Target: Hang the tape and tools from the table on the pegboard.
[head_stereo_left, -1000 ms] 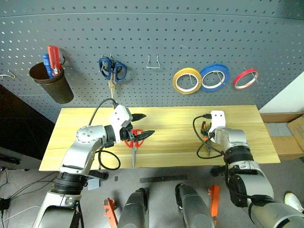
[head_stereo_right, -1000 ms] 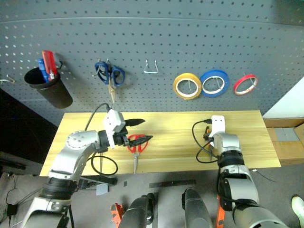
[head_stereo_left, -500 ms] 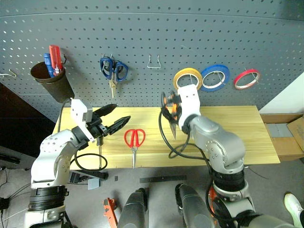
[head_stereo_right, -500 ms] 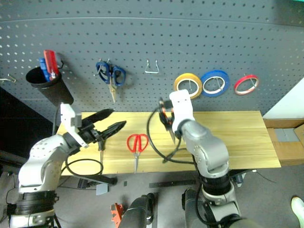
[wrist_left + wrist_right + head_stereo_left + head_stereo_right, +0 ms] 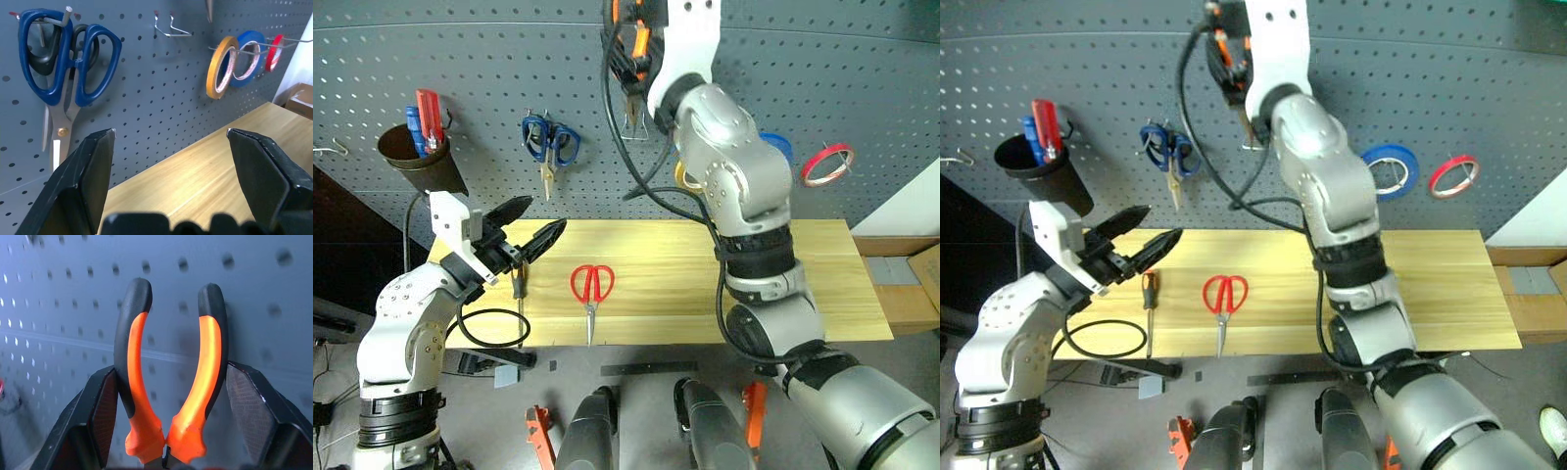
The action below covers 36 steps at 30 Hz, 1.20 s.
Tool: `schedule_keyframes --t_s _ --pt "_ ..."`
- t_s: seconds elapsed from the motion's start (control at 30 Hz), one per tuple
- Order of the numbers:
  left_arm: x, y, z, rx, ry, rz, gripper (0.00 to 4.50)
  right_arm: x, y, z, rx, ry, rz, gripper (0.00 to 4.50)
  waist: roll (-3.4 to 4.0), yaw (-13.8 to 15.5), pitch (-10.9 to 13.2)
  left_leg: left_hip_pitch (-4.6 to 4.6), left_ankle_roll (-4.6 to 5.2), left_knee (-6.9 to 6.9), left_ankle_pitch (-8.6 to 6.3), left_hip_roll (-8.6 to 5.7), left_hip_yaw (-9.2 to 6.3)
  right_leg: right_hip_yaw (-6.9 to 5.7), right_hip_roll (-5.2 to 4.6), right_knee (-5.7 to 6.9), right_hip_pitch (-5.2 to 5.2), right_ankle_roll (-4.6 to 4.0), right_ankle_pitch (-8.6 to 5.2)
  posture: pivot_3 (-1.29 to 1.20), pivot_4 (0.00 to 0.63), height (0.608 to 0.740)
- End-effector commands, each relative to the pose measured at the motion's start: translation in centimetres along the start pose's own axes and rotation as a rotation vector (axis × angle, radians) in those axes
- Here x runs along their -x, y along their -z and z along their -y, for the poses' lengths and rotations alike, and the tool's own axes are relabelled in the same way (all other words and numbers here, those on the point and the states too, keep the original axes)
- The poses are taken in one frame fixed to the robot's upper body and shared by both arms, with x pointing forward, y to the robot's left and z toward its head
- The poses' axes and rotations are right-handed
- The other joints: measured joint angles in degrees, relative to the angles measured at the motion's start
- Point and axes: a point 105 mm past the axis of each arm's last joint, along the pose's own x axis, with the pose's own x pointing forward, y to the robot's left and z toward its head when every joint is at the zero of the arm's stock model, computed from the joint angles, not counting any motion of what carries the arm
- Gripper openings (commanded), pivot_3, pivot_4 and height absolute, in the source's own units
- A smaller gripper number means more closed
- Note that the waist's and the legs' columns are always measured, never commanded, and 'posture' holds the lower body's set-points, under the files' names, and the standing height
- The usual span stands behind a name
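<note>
The right hand, low over the surface 1 second ago, is now raised against the pegboard, pinching the pliers. The left hand, fingers spread and empty, has pulled leftward off the red scissors lying beside the screwdriver.

A workshop: a dark grey pegboard hung with tools above a wooden table.
</note>
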Motion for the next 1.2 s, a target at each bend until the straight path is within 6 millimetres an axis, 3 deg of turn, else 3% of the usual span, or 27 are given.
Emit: schedule_keyframes --t_s 0.03,0.33,0.5,0.73,0.9,0.93,1.03,1.2 --pt "-0.7 -1.6 0.7 -0.035 0.028 0.055 3.92 -0.8 -2.2 0.1 0.058 0.015 0.138 2.84 -0.04 0.1 -0.1 -0.04 -0.01 0.00 0.00 0.01 0.01 -0.01 0.00 0.00 -0.04 -0.01 0.00 0.00 0.196 0.740" --pt "-2.5 -1.9 1.7 -0.031 0.067 0.089 3.92 -0.8 1.6 1.1 0.216 0.044 0.146 2.84 -0.20 0.7 -0.4 -0.04 -0.18 0.11 0.17 0.06 0.02 -0.10 0.08 0.09 -0.01 -0.19 0.15 0.02 0.198 0.740" --pt "-2.6 -1.8 1.6 -0.031 0.067 0.090 3.92 -0.3 2.6 1.3 0.237 0.049 0.132 2.84 -0.21 0.7 -0.4 -0.04 -0.20 0.10 0.19 0.07 0.03 -0.09 0.09 0.11 -0.04 -0.19 0.15 0.01 0.197 0.740" --pt "-3.1 -1.5 1.5 -0.033 0.056 0.094 3.92 0.8 6.7 0.9 0.201 0.018 -0.002 2.84 -0.21 0.9 -0.6 -0.05 -0.20 0.09 0.19 0.07 0.02 -0.10 0.09 0.09 -0.02 -0.20 0.15 0.00 0.196 0.740" --pt "-3.5 -1.0 1.4 -0.043 0.040 0.074 3.92 1.2 8.3 0.9 0.206 0.017 -0.064 2.84 -0.20 0.9 -0.6 -0.05 -0.20 0.06 0.19 0.08 0.02 -0.10 0.10 0.08 -0.04 -0.20 0.15 -0.01 0.196 0.740" --pt "-3.6 -0.9 1.3 -0.036 0.032 0.071 3.92 1.3 8.7 1.1 0.214 0.024 -0.085 3.58 -0.21 0.9 -0.7 -0.05 -0.20 0.06 0.19 0.07 0.03 -0.10 0.10 0.08 -0.04 -0.20 0.15 -0.01 0.196 0.740" --pt "-3.9 -0.6 1.1 -0.029 0.006 0.065 3.92 1.5 9.3 1.5 0.222 0.036 -0.122 4.45 -0.22 0.8 -0.7 -0.05 -0.20 0.06 0.19 0.08 0.02 -0.10 0.09 0.06 -0.03 -0.20 0.15 -0.01 0.196 0.740" --pt "-4.2 1.4 0.3 0.000 -0.116 -0.035 3.92 2.4 10.3 1.7 0.258 -0.012 -0.226 4.45 -0.22 0.9 -0.7 -0.05 -0.20 0.09 0.19 0.06 0.02 -0.10 0.09 0.08 -0.02 -0.20 0.15 -0.02 0.197 0.740"
